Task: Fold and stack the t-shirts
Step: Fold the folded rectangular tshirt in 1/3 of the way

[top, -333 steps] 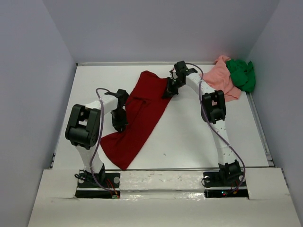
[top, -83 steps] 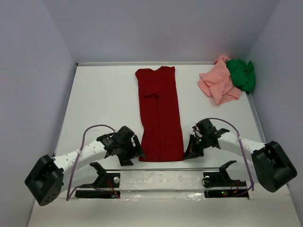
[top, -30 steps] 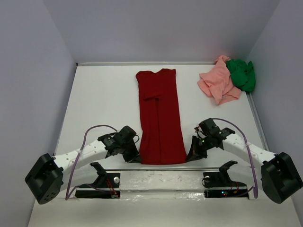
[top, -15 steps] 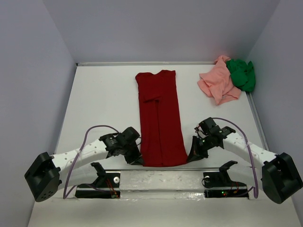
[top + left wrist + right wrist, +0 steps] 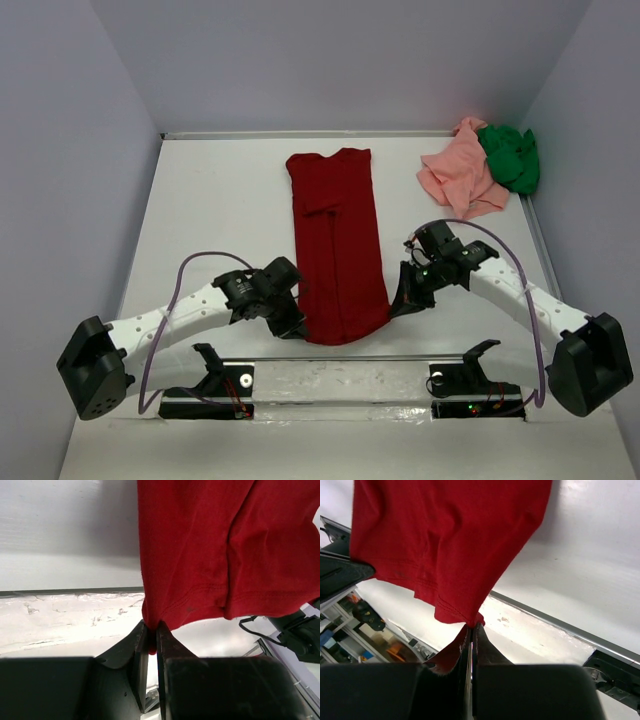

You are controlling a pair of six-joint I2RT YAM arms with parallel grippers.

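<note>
1. Down the middle of the overhead frame, the dark red shirt (image 5: 338, 230) lies as a long narrow strip on the white table (image 5: 220, 220). Its far end is toward the top of the frame and its near end is at the lower centre.
2. My left claw (image 5: 291, 322) sits at the lower left corner of that strip, and my right claw (image 5: 399, 303) sits at its lower right corner.
3. At the bottom centre of the left wrist frame, my left claw (image 5: 151, 630) is pinching a corner of the dark red shirt, with a fold of cloth caught between the two fingers. The rest of the cloth fills the upper right of that frame.
4. At the bottom centre of the right wrist frame, my right claw (image 5: 471, 626) is pressed together on the other near corner. Red cloth spreads across the upper left.
5. Between my two claws the near edge of the strip sags in a curve, about as wide as the stretch above it.
6. At the upper right of the overhead frame, the pink shirt (image 5: 460, 180) lies crumpled. The green shirt (image 5: 510, 158) is bunched against its right side, and both are well apart from my claws.
</note>
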